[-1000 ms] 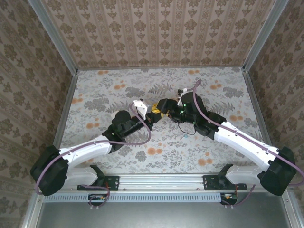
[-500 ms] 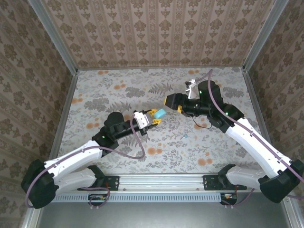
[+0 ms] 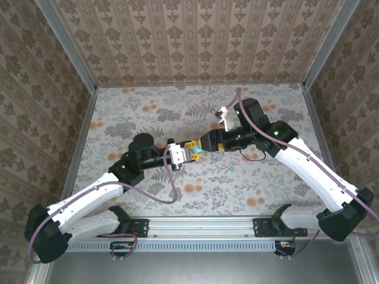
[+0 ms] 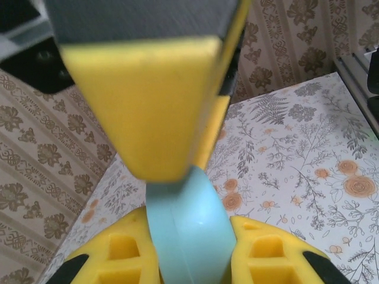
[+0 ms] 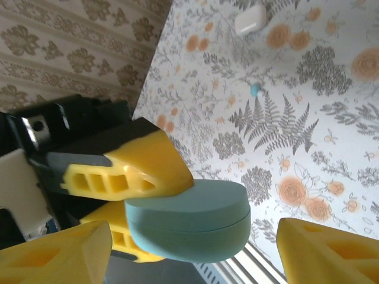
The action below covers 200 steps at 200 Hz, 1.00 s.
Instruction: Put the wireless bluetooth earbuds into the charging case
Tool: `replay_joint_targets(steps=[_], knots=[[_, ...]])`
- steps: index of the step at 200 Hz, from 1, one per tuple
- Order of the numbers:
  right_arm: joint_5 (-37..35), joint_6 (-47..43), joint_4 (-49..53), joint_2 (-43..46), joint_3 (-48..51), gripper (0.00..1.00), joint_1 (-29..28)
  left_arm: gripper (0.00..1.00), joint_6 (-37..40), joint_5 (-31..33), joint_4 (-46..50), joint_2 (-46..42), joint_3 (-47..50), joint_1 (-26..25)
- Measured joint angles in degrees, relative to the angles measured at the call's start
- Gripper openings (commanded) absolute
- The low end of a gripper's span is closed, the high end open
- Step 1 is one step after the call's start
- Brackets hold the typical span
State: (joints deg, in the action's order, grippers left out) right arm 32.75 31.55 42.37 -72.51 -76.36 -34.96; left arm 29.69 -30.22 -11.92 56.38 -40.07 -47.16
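While the left claw (image 3: 188,154) pinches the teal case (image 5: 186,220) tight, its lid apparently closed, the right claw (image 3: 201,145) gapes wide beside it, empty. A teal earbud (image 5: 256,90) lies on the table (image 3: 148,195) at four o'clock from the case, with a larger pale rounded box beyond; I'd say none is inserted yet.

A second ago my two tools were bunched together mid-counter (image 3: 118,118). Then I swung the right tool (image 3: 208,142) off toward the far right corner. It is now back in, its fingers spread wider than before, close up to the teal charging case (image 3: 196,151). The left tool (image 3: 188,154) carrying that case has drifted slightly toward the near edge.
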Motion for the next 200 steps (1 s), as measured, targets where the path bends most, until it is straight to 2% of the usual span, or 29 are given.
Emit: replay_joint_targets(steps=[56,128,176,200], knots=[[-0.1,0.1,0.2,-2.0,0.0,0.74,-3.0,0.0,1.6,-0.4,2.0,0.0,-1.1,0.0],[0.3,0.6,0.5,-5.1,-1.6,0.61,-3.4,0.0,3.0,-0.2,4.7,0.0,-1.3,0.8],[0.5,1.7,0.7,-5.7,-1.7,0.41,-3.3,0.04,3.3,-0.2,5.9,0.0,-1.4,1.2],[0.8,1.8,-0.2,-6.4,-1.6,0.36,-3.2,0.09,3.3,-0.1,6.6,0.0,-1.4,1.8]])
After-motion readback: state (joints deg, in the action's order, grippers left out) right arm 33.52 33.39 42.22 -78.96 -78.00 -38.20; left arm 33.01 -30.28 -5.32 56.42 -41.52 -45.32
